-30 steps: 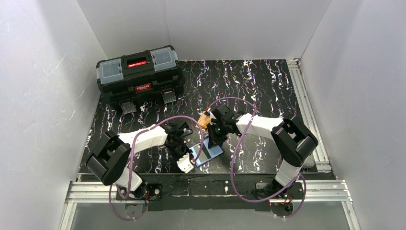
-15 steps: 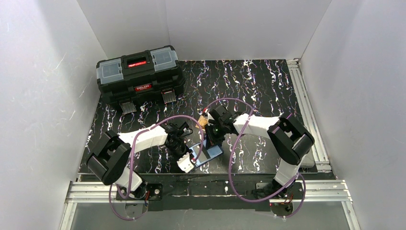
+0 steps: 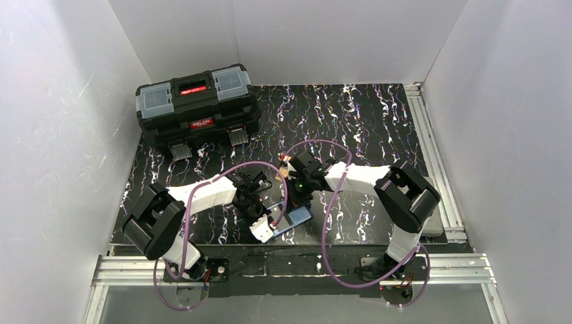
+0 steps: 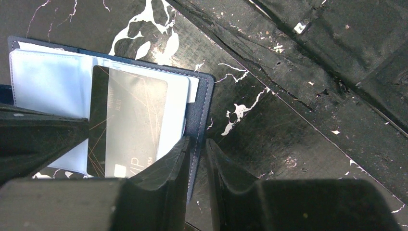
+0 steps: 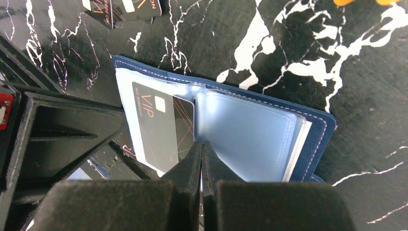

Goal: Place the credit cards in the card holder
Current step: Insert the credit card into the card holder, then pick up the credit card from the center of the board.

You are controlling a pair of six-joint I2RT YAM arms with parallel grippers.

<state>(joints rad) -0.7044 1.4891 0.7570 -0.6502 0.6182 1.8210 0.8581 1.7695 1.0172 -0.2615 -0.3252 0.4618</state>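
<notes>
One dark VIP card [image 5: 161, 127] sits in the open navy, clear-pocketed card holder [image 5: 250, 134]; left gripper [image 4: 197, 159] clamps its edge; right gripper [image 5: 202, 154] closed, empty; more dark cards [image 5: 127, 9] wait beyond.

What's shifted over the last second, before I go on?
The right gripper has swung left and toward the near edge, over the open card holder, now partly covering the orange cards it had left visible behind it. Jaws stayed shut. The left gripper kept pinching the holder's edge; the toolbox didn't move.
</notes>
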